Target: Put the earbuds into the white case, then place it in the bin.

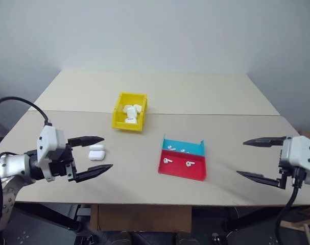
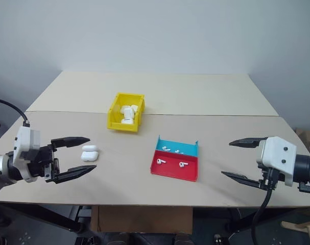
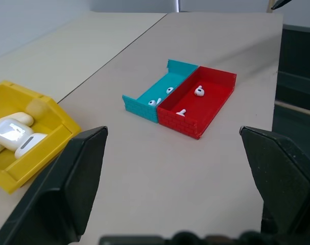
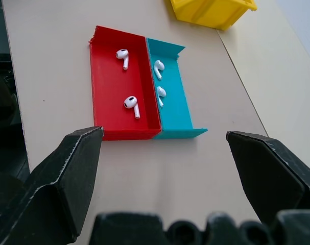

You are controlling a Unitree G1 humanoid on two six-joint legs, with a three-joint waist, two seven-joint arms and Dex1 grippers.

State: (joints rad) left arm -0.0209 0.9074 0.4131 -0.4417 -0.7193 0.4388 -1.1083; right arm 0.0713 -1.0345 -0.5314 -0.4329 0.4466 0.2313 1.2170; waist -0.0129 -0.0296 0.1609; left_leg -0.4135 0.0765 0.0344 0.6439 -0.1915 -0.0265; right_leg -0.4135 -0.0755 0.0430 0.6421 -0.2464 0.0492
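We see two beige tables (image 1: pixel 160 94) pushed together, a seam running between them, against a plain pale wall (image 1: pixel 155 30) under even, soft indoor light.

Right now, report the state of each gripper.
Left gripper: open, holding nothing, fingers up in the air near the small glossy white case on the table.
Right gripper: open, holding nothing.

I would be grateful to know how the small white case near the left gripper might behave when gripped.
The small glossy white rounded case looks smooth, so it may slip between the fingers. It appears small, probably light, and lies flat on the beige table, so tipping seems unlikely.
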